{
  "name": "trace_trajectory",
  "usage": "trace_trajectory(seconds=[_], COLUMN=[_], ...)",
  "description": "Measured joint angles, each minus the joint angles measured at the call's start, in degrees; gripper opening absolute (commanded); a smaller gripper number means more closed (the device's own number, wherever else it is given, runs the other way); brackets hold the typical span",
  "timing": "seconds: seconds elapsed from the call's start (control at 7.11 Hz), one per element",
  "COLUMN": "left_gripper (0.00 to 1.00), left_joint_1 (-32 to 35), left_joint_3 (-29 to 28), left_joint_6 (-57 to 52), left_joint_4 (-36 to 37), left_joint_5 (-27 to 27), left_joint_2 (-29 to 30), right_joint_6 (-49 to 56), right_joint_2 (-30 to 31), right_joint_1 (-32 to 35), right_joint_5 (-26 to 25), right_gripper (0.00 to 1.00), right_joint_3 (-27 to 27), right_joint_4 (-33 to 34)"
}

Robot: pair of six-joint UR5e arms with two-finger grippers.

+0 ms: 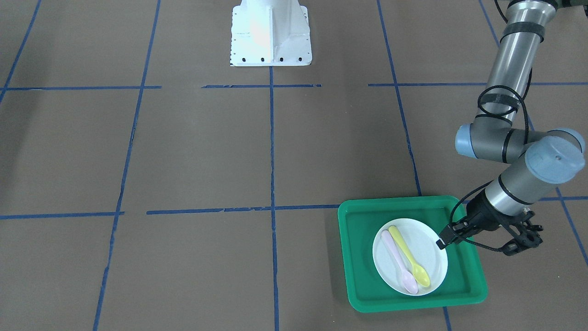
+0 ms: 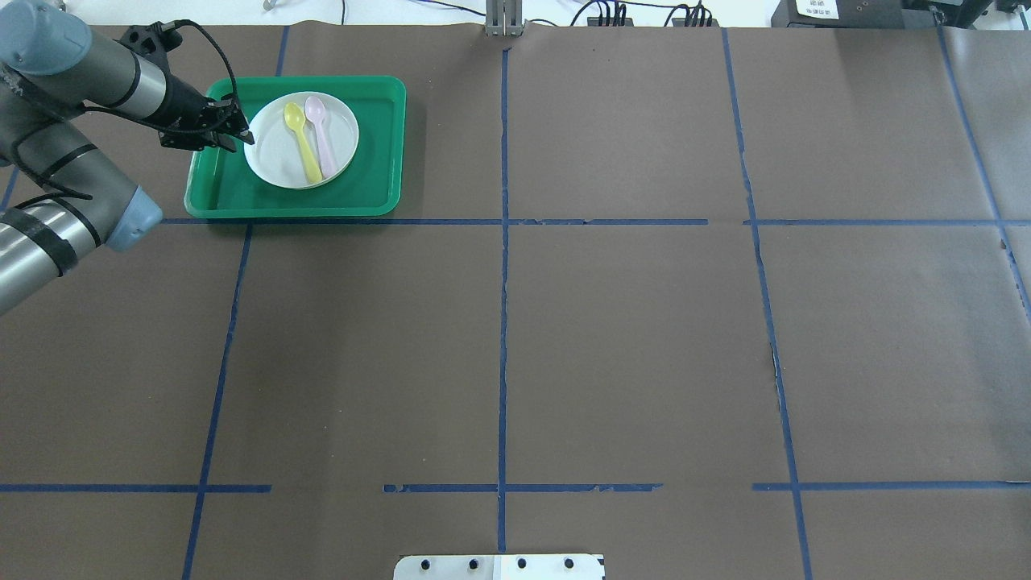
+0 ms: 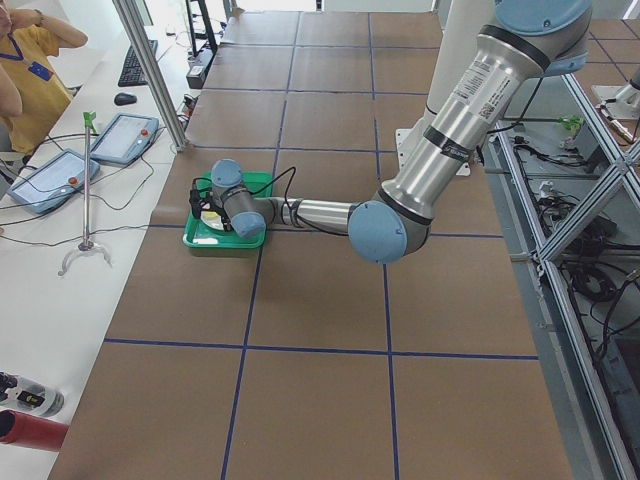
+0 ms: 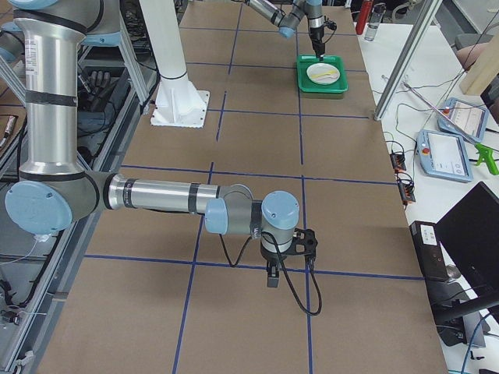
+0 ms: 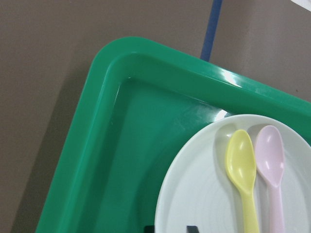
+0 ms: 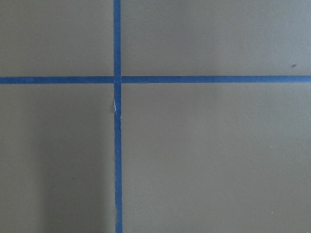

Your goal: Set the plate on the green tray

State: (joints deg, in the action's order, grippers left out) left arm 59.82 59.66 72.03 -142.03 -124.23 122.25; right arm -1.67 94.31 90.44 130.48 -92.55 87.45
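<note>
The white plate (image 1: 429, 246) lies flat inside the green tray (image 1: 356, 257) at the table's far left corner from the robot, with a yellow spoon (image 1: 409, 255) and a pink spoon (image 1: 397, 262) on it. My left gripper (image 1: 443, 241) is low at the plate's rim, one finger inside it and one outside, opening to let go of the plate. The overhead view shows the gripper (image 2: 244, 133) at the left edge of the plate (image 2: 274, 153) in the tray (image 2: 378, 145). In the left wrist view the fingertips (image 5: 192, 228) straddle the plate (image 5: 204, 194). My right gripper (image 4: 271, 276) hangs over bare table; I cannot tell its state.
The brown paper table cover is marked with blue tape lines (image 2: 503, 322). The robot's white base plate (image 1: 271, 32) is at the near middle edge. A person and teach pendants (image 3: 50, 175) are beyond the table's end near the tray.
</note>
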Motion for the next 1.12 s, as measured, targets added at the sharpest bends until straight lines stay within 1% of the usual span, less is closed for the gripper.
trace_trajectory(seconds=[0.28,0.42,0.7,0.84,0.98,1.12], left_gripper=[0.80,0.80,0.81,0.83,0.84,0.84], left_joint_1=[2.92,4.77,11.11,15.27,20.29,25.27], left_joint_3=[8.61,12.59,20.35,23.48,25.40,26.04], left_joint_6=[-3.06,-9.30,-29.11,-39.71,-50.56,-60.11], left_joint_4=[3.83,8.14,20.86,27.28,33.07,37.70], left_joint_5=[-1.06,-2.09,-2.85,-2.93,-3.39,-4.70], left_joint_2=[-5.50,-8.18,-13.96,-16.32,-18.10,-19.20], right_joint_6=[0.00,0.00,0.00,0.00,0.00,0.00], right_joint_2=[0.00,0.00,0.00,0.00,0.00,0.00], right_joint_1=[0.00,0.00,0.00,0.00,0.00,0.00], right_joint_5=[-0.02,-0.04,-0.05,-0.05,-0.05,-0.05], right_gripper=[1.00,1.00,1.00,1.00,1.00,1.00], right_joint_3=[0.00,0.00,0.00,0.00,0.00,0.00], right_joint_4=[0.00,0.00,0.00,0.00,0.00,0.00])
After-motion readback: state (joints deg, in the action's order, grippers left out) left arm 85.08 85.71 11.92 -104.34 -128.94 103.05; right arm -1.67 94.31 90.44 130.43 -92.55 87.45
